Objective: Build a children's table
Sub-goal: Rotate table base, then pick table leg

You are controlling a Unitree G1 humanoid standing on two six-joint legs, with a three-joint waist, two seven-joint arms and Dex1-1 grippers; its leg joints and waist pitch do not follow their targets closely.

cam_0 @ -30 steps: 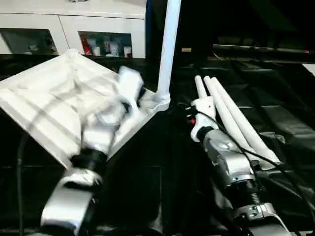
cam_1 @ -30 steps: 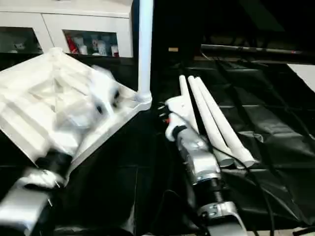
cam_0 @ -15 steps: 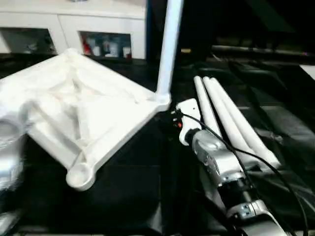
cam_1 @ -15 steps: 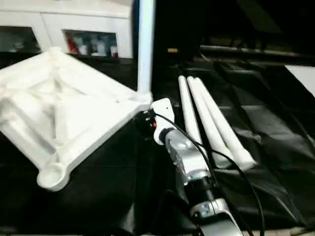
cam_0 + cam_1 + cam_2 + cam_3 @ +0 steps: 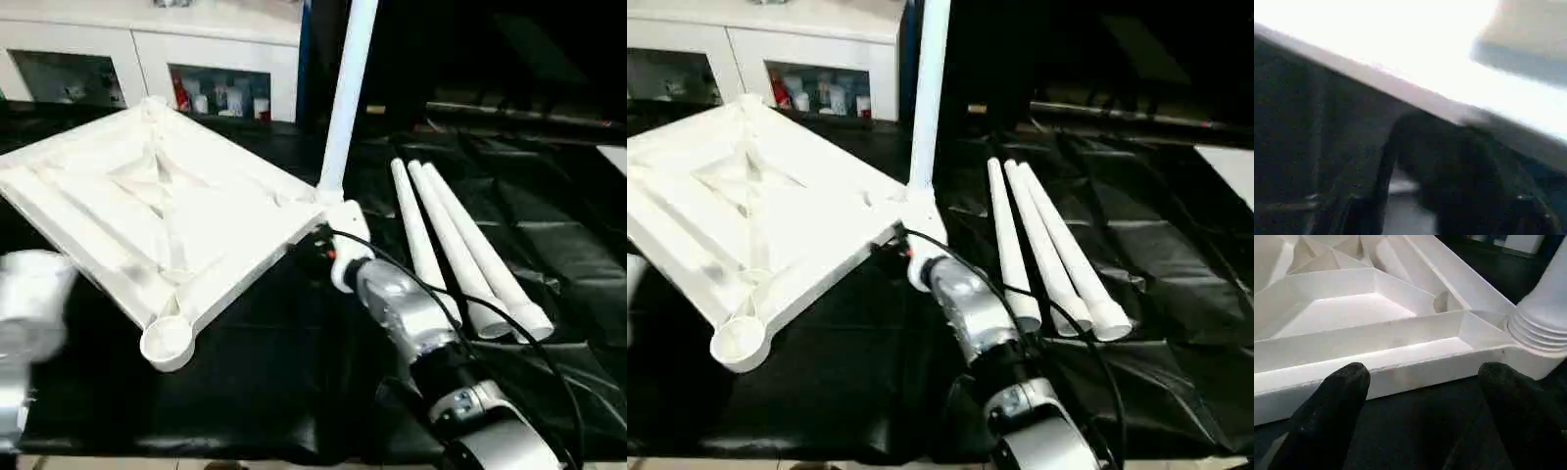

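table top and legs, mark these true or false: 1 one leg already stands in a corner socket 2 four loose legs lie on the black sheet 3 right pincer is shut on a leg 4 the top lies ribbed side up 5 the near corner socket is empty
1. One leg stands upright in a corner of the table top. True.
2. Four loose legs lie on the black sheet. False: three loose legs lie side by side.
3. The right pincer is shut on a leg. False: it is open, holding nothing, near the top's edge.
4. The top lies ribbed side up. True.
5. The near corner socket is empty. True.
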